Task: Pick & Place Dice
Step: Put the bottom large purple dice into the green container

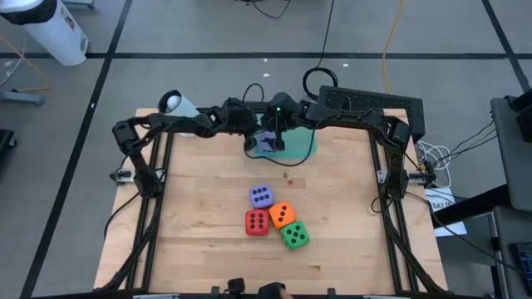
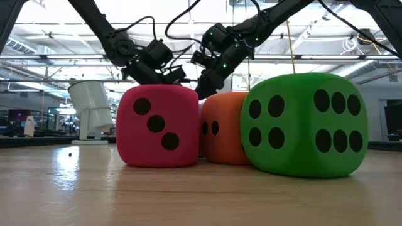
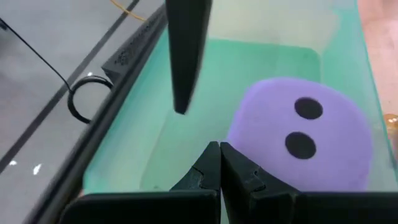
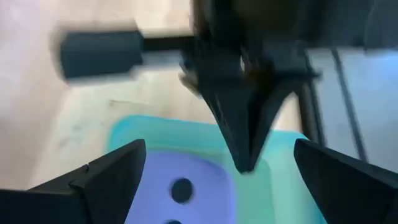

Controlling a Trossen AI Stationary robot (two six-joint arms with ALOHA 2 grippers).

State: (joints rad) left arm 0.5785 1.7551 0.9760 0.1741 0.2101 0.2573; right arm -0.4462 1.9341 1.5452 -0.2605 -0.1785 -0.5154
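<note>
purple die (image 3: pixel 301 134) — soft, dark pips | in green tray (image 3: pixel 249 68)

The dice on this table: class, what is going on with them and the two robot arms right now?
Both arms reach over the green tray at the table's far edge, where one purple die lies. The right gripper hangs open directly above that die; the left gripper, shut, sits beside it. Four more dice wait mid-table: another purple die, the orange die, the red die and the green die.
</note>
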